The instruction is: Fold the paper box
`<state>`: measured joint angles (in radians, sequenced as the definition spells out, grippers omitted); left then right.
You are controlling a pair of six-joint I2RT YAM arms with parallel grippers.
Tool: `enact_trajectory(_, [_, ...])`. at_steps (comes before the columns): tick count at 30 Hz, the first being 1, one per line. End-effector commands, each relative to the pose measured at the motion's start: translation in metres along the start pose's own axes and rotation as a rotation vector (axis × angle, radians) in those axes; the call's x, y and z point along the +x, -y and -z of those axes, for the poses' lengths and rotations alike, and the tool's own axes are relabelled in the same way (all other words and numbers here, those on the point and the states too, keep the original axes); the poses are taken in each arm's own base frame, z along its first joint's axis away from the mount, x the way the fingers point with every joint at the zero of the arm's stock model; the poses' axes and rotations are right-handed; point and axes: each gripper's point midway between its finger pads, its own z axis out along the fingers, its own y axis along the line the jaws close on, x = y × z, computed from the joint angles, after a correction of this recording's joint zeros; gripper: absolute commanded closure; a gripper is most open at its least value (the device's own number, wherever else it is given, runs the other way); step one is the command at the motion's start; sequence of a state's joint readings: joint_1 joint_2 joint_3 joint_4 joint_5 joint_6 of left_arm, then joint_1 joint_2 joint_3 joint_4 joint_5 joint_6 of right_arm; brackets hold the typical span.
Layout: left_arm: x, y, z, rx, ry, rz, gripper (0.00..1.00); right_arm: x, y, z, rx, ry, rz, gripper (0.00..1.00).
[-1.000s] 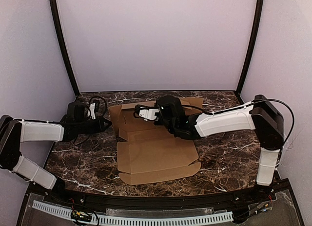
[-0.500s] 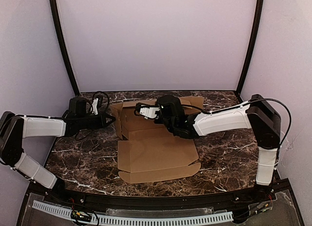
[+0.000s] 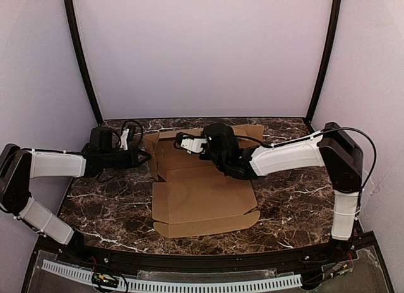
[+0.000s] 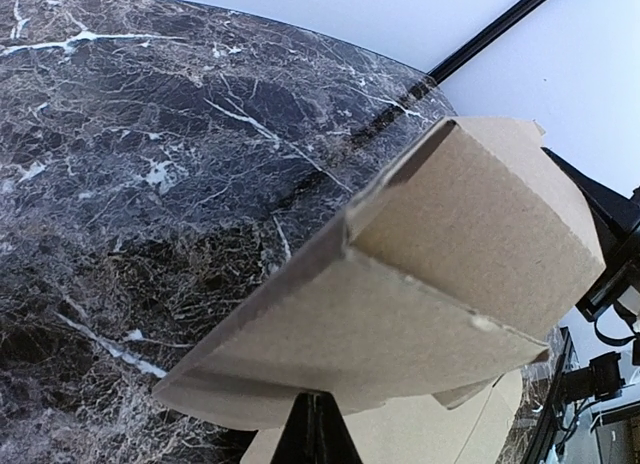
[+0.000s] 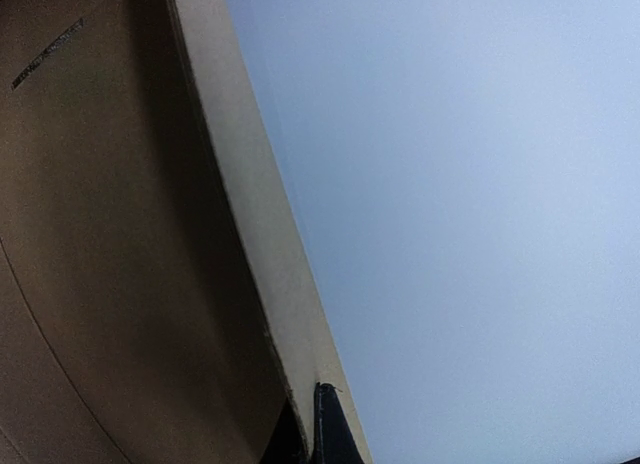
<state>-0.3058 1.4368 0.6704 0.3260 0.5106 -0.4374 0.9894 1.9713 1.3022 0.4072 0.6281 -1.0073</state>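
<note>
left claw at paper box flap

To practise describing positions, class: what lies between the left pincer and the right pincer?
A raised side flap of the cardboard box stands between the left pincer and the right pincer; the top view shows it.

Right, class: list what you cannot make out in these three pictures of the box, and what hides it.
- Top view: the far middle of the box lies under the right arm; where the right jaws touch is hidden.
- Left wrist view: the left jaws are cut off by the bottom edge, below the raised flap.
- Right wrist view: cardboard too close to tell which panel; jaws cut off below.
</note>
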Motion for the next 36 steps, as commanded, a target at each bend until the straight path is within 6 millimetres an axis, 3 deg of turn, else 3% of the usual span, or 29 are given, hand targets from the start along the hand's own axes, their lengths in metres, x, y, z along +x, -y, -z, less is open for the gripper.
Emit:
enact_trajectory(1, [-0.004,-0.014,0.011,-0.119,0.004,-0.040,0.99,0.041,-0.072,-0.004,-0.190,-0.103,0.068,1.00])
enact_trajectory(10, [-0.020,-0.049,0.036,-0.396,0.061,-0.085,0.99,0.042,-0.072,-0.002,-0.194,-0.106,0.056,1.00])
enact_trajectory(19, [-0.052,-0.067,0.010,-0.321,0.106,-0.076,0.99,0.041,-0.073,0.000,-0.208,-0.103,0.029,1.00])
enact_trajectory(26, [-0.053,-0.044,-0.019,-0.071,0.066,-0.021,0.99,0.041,-0.074,0.000,-0.209,-0.106,0.022,1.00])
enact_trajectory(36, [-0.036,-0.029,-0.027,0.071,0.017,0.057,0.99,0.037,-0.071,-0.014,-0.195,-0.121,0.019,1.00])
